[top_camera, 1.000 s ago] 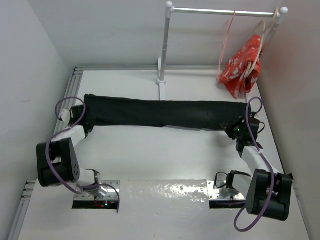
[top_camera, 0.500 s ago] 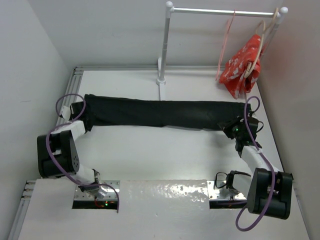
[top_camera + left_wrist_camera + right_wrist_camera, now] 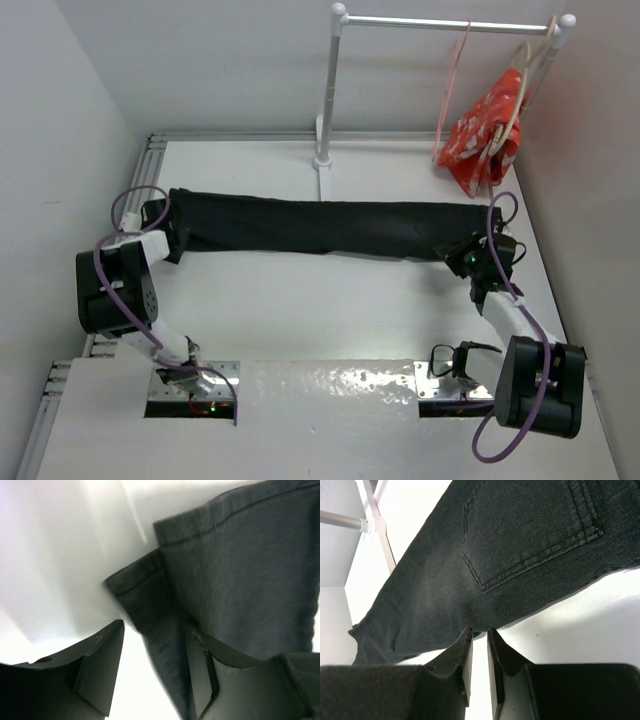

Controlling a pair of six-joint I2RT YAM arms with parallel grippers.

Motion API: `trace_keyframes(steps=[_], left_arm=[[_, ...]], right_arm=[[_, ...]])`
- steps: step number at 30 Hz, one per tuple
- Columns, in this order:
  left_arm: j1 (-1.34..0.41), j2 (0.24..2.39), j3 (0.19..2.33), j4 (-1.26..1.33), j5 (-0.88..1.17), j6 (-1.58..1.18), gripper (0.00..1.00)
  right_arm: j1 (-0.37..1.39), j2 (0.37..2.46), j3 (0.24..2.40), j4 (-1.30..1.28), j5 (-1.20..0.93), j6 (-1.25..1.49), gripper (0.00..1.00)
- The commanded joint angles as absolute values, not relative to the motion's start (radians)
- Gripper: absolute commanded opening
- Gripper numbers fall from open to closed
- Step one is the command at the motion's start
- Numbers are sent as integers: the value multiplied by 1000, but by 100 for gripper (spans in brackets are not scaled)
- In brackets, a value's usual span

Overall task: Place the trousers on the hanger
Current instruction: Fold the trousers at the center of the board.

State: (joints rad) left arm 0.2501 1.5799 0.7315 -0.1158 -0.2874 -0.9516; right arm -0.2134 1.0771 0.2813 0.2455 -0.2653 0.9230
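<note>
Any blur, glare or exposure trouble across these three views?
Left wrist: trousers blurred, table blown out white. Right wrist: pocket stitching crisp, right claw dark, little detail. Top external: evenly lit, glare on the crinkled near sheet.

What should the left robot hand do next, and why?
Probably close the left gripper on the hem of the trousers. Its fingers are open with the hem between them, and the trousers lie flat on the table, away from the hanger.
</note>
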Motion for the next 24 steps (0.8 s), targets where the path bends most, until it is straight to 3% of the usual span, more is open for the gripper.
trace_keyframes(steps=[1, 8, 13, 17, 21, 22, 24], left_arm=[[262, 1634, 766, -118, -264, -959, 50], [262, 1615, 697, -26, -259, -992, 51], [256, 1445, 559, 96, -282, -1026, 46], [256, 1355, 506, 137, -314, -1034, 60], [256, 1353, 518, 147, -290, -1046, 65], [258, 1348, 522, 155, -282, -1046, 64], [258, 1330, 534, 170, -262, -1034, 48]], right_arm=[[-209, 1074, 301, 276, -275, 907, 18], [-207, 1066, 301, 272, -268, 899, 18], [-199, 1086, 302, 281, -268, 897, 18], [-196, 1088, 302, 287, -268, 899, 18], [-192, 1095, 307, 288, -290, 900, 18], [-190, 1094, 307, 287, -285, 899, 18], [-189, 1097, 305, 293, -284, 900, 18]])
